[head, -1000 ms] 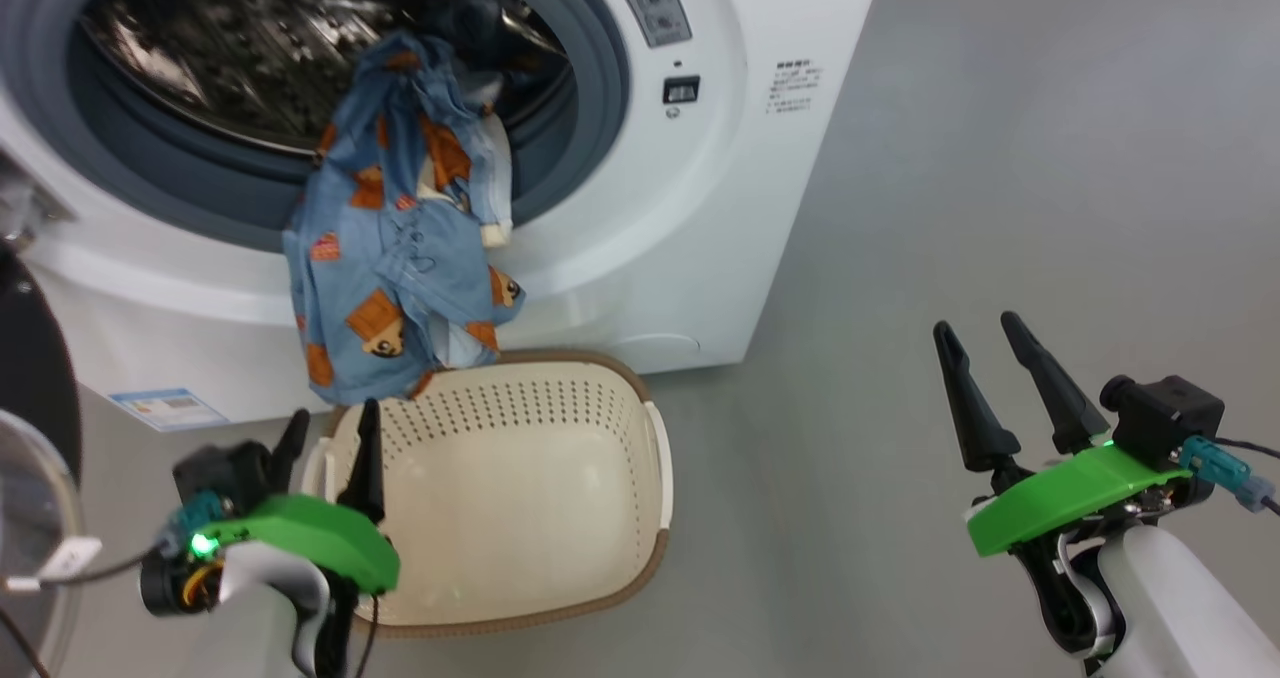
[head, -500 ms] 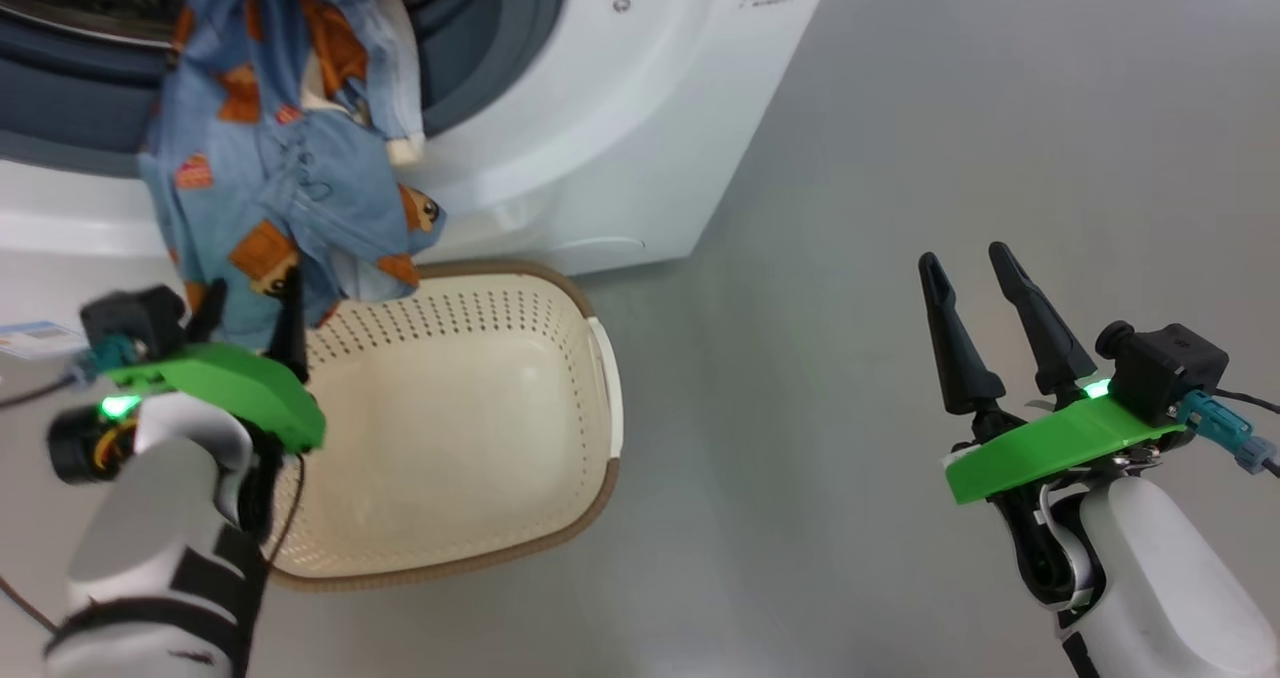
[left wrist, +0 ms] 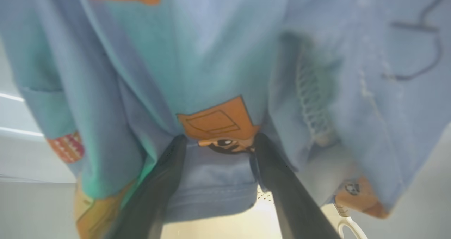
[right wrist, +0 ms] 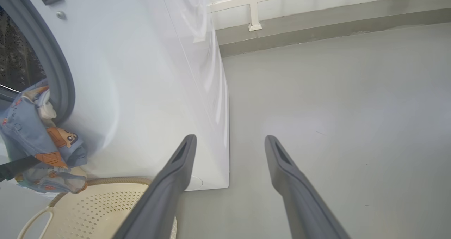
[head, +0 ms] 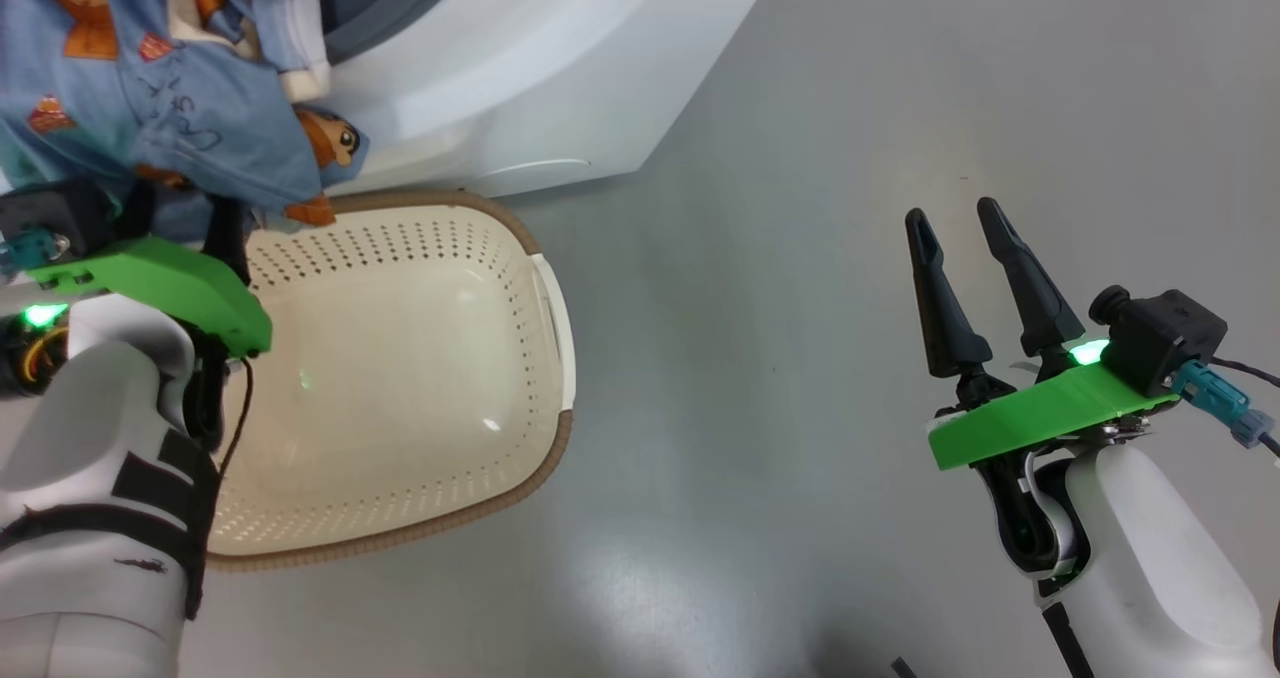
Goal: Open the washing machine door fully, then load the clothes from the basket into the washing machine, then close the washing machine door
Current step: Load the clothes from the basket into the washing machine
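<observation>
While loading clothes [head: 180, 118]: left end effector [left wrist: 220, 140] apart astride hem, right end effector [head: 952, 213] apart; next clamp, push into washing machine [head: 560, 58].

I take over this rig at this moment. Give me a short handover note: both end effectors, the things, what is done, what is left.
Left end effector: open, fingers at the hanging clothes.
Right end effector: open, empty, above the floor.
Clothes: draped out of the washing machine opening, lower end over the basket rim.
Basket: empty.
Done: door open, basket emptied.
To do: push clothes fully in, close door.
</observation>
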Robot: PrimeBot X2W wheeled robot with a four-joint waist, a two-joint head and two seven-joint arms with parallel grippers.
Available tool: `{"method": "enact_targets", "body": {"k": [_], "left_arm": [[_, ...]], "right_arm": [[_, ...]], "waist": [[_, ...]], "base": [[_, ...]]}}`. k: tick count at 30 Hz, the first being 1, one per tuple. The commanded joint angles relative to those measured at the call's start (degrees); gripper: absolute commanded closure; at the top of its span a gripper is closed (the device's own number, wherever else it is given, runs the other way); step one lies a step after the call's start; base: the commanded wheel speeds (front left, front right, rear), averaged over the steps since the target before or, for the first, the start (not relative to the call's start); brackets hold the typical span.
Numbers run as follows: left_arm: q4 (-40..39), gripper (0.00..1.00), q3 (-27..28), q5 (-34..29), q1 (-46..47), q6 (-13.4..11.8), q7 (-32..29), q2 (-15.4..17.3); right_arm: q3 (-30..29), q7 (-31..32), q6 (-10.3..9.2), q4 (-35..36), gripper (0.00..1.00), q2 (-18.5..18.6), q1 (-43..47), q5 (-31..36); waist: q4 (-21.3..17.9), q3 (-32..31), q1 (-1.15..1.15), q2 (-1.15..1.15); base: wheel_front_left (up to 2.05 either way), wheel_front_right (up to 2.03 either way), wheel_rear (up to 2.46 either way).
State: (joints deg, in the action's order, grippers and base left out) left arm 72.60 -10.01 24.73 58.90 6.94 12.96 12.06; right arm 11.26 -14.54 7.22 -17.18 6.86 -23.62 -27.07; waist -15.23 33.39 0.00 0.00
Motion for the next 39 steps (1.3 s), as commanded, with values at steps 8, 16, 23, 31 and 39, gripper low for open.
{"method": "enact_targets", "body": {"k": [8, 16, 23, 31, 39], "left_arm": [[-1.97, 0.00, 1.24, 0.04, 2.24, -1.63, 1.93, 3.03], [-4.36, 1.00, 1.41, -0.45, 0.65, -1.03, 2.02, 2.30], [-4.69, 1.00, 1.50, -0.06, -1.44, -0.16, 2.03, 1.10], [-9.23, 1.00, 2.08, 0.66, -4.85, 0.40, 2.03, 0.20], [-22.00, 1.00, 0.49, 0.72, -6.63, 0.53, 2.04, -1.26]], "right_arm": [[1.11, -0.46, 0.26, 1.40, 0.00, 0.15, -0.12, 1.11], [1.34, -0.46, 0.26, 0.84, 0.00, 0.09, -0.38, 1.42], [1.74, -0.46, 0.26, 0.23, 0.00, 0.50, -0.33, 1.22], [2.21, -0.46, 0.26, -0.58, 0.00, 0.57, 0.02, 0.88], [2.45, -0.46, 0.26, -0.82, 0.00, 0.93, 0.46, 0.46]], "waist": [[-1.11, 1.16, 0.00, 0.00], [-0.34, 0.14, 0.00, 0.00], [0.92, -2.26, 0.00, 0.00], [2.02, -4.37, 0.00, 0.00], [3.57, -5.51, 0.00, 0.00]], "base": [[0.00, 0.00, 0.00], [0.00, 0.00, 0.00], [0.00, 0.00, 0.00], [0.00, 0.00, 0.00], [0.00, 0.00, 0.00]]}}
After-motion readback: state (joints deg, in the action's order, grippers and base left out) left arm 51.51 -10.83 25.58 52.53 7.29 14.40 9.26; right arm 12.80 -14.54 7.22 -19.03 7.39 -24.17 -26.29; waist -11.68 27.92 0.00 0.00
